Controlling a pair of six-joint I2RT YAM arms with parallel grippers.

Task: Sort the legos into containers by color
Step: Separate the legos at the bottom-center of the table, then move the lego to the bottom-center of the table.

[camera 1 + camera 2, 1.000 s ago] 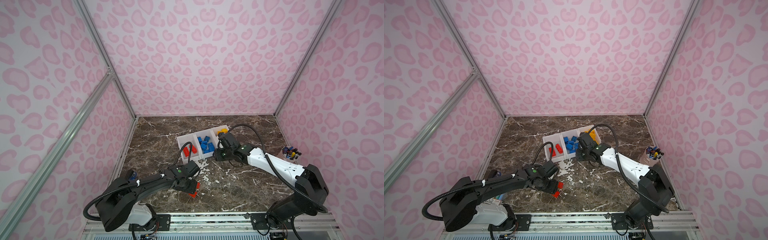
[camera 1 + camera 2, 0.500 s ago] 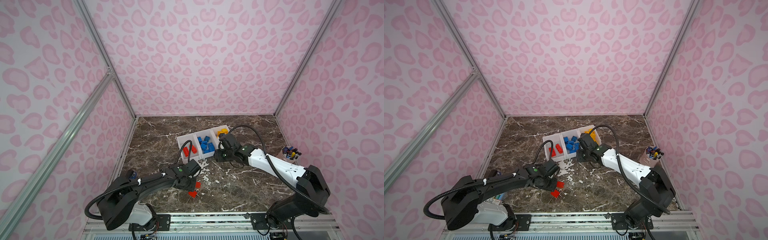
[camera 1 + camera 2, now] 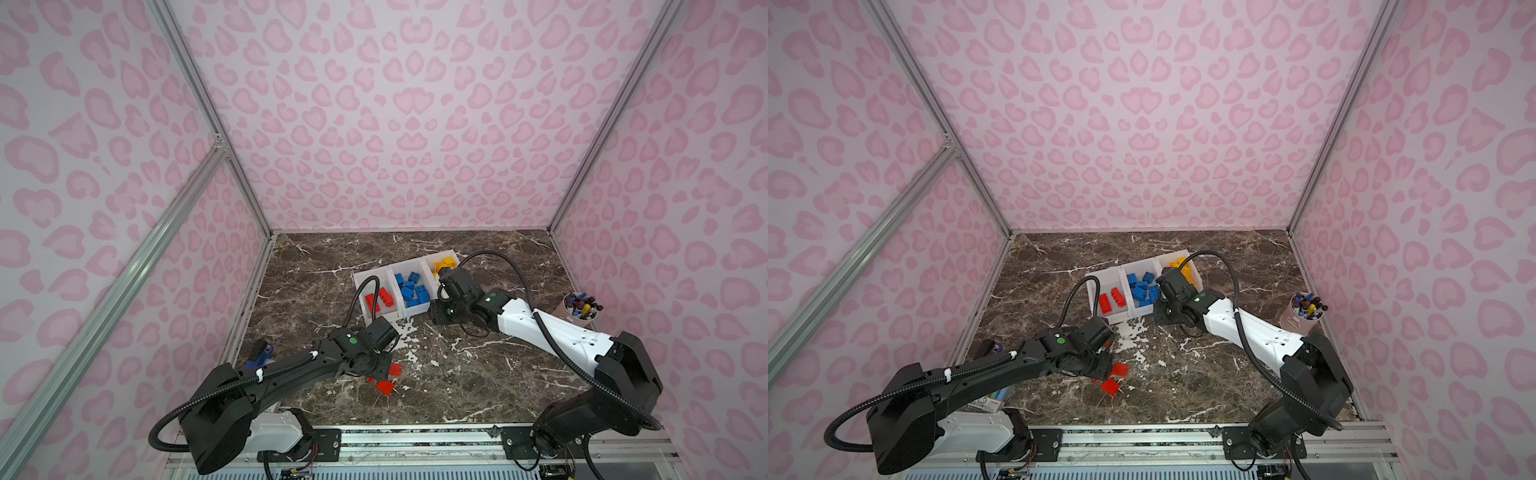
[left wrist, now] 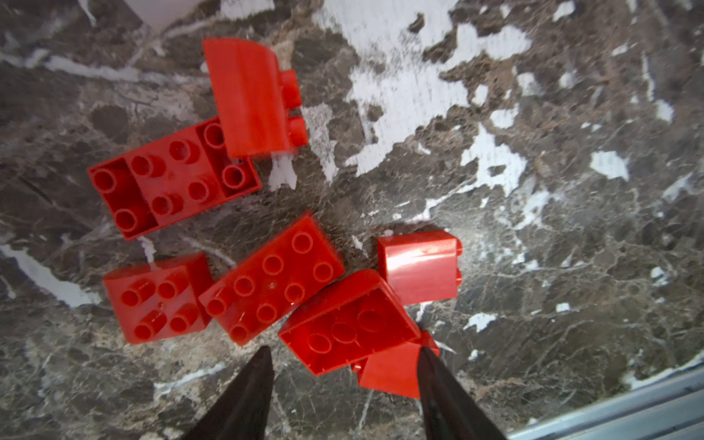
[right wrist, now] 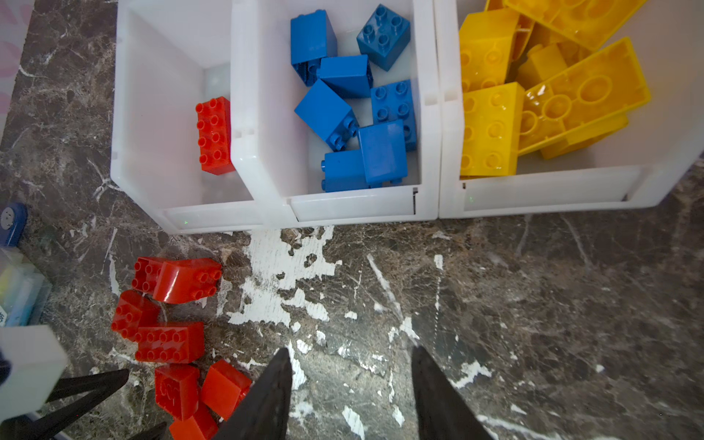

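Pen cup well apart from bins; I see red, blue, yellow legos separated inside; left gripper, right gripper both spread.

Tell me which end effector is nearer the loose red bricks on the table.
Left. The left end effector hangs directly over the loose red bricks, jaws open; the right end effector sits apart from them, over bare table in front of the containers.
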